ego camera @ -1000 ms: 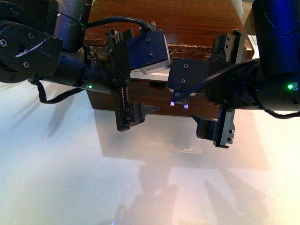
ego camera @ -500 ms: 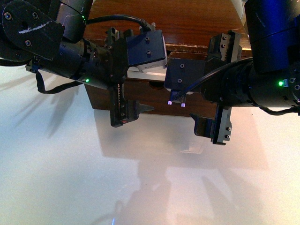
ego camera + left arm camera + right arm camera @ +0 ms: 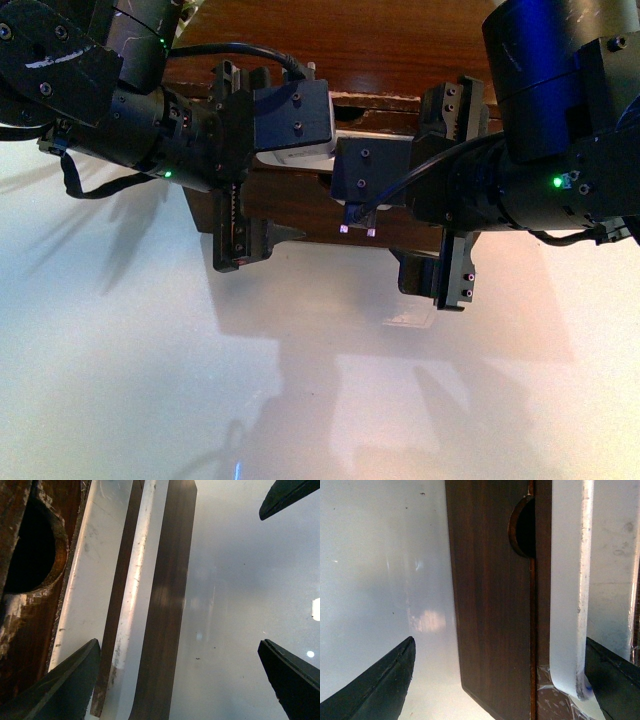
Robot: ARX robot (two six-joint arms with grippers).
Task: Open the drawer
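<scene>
Front view: the drawer sits in a dark wooden cabinet toward the far edge of the white table, near its middle, with both arms crowded in front of it. It looks partly open; the gap cannot be judged. Right wrist view: the right gripper is spread wide and holds nothing. The long white bar handle runs between its fingers, with one of them hooked behind it and touching. The half-round notch lies beside the bar, and scuffed tape shows at the bar's rounded end. Left wrist view: the left gripper is also spread wide and empty, with the pale bar and the drawer's dark edge between its fingers. Judgement: the wood front is rigid and probably not heavy. The bar is stiff and smooth, likely a little slippery under the pads. The best hold is across the bar near mid-length, away from the taped end, then a straight pull. The cabinet may slide on the glossy table unless braced.
</scene>
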